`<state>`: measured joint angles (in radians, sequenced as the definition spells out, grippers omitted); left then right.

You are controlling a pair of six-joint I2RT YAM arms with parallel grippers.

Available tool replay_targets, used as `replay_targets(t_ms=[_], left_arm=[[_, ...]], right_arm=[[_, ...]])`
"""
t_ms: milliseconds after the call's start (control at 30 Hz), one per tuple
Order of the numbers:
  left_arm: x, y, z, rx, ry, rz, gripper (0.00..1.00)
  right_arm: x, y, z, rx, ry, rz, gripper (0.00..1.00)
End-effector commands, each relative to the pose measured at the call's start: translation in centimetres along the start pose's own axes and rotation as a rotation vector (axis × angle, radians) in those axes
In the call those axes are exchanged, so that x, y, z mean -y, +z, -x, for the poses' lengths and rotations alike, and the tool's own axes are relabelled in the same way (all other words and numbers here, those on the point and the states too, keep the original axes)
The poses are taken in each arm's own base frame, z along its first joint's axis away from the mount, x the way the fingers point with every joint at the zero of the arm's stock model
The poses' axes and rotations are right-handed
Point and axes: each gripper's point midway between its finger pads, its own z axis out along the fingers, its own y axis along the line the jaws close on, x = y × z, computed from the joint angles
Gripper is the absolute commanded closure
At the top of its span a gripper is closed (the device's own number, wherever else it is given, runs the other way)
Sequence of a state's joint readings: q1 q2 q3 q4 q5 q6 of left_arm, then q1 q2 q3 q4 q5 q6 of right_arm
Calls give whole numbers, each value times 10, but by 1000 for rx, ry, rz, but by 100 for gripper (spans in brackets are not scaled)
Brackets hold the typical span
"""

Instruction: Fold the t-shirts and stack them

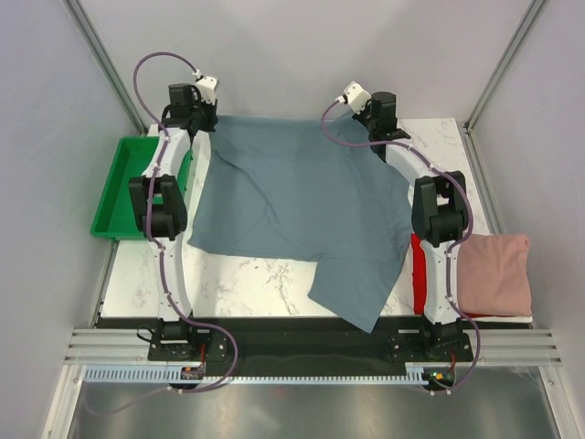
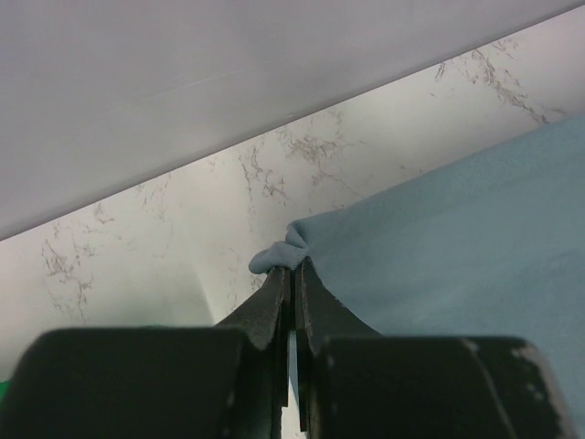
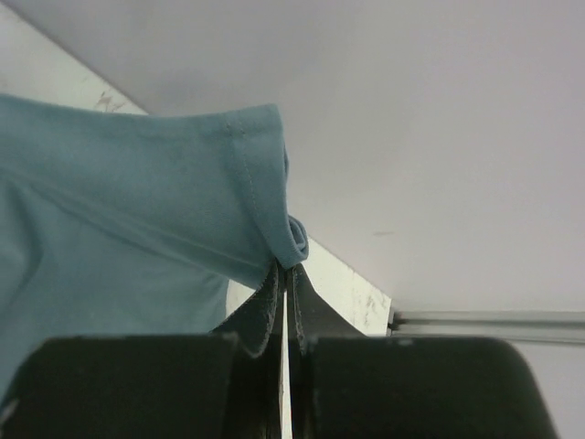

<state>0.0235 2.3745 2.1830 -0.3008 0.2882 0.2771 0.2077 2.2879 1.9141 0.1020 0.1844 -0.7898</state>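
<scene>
Cloth: the large slate blue-grey t-shirt [image 1: 302,197] lies spread, not yet folded, over the white marble-patterned table [image 1: 247,283]. One near corner reaches over the front edge.
Left hold: the left gripper [image 2: 292,272] has its jaws pressed together on a small bunched nub of the shirt's far-left corner, well above the table.
Right hold: the right gripper [image 3: 285,274] is clamped on a stitched hem at the far-right corner.
Reason: pinching both far corners probably lets the arms draw the cloth taut and flat, or carry that edge over for a fold.
Side pile: the dusty pink t-shirt [image 1: 494,274] lies folded at the table's right edge, with the bright red t-shirt [image 1: 419,274] just beside it, mostly hidden by the arm. Both seem parked clear of the work.
Tray: the green plastic tray [image 1: 123,187] sits off the left edge, uninvolved.
</scene>
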Motion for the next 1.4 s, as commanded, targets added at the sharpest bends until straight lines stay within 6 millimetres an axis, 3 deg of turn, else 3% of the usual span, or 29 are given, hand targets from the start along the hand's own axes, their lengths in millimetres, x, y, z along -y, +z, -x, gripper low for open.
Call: replay_targets(t_ms=[0, 533, 733, 1033, 1167, 1233, 1367], left_arm=[[-9, -38, 57, 131, 17, 12, 98], [8, -65, 38, 89, 33, -43, 98], [12, -76, 27, 67, 32, -46, 98], [16, -90, -1, 14, 38, -47, 98], [17, -96, -15, -13, 29, -43, 98], [17, -99, -25, -35, 24, -37, 98], [22, -102, -48, -88, 26, -41, 98]], right_arm=[[26, -32, 23, 14, 21, -43, 100], [-21, -105, 16, -72, 0, 91, 100], [-27, -124, 10, -94, 0, 115, 100], [-44, -159, 10, -105, 24, 191, 100], [-73, -181, 12, -114, 70, 269, 100], [-98, -197, 9, -130, 89, 348, 100], [-121, -215, -1, -153, 98, 400, 100]])
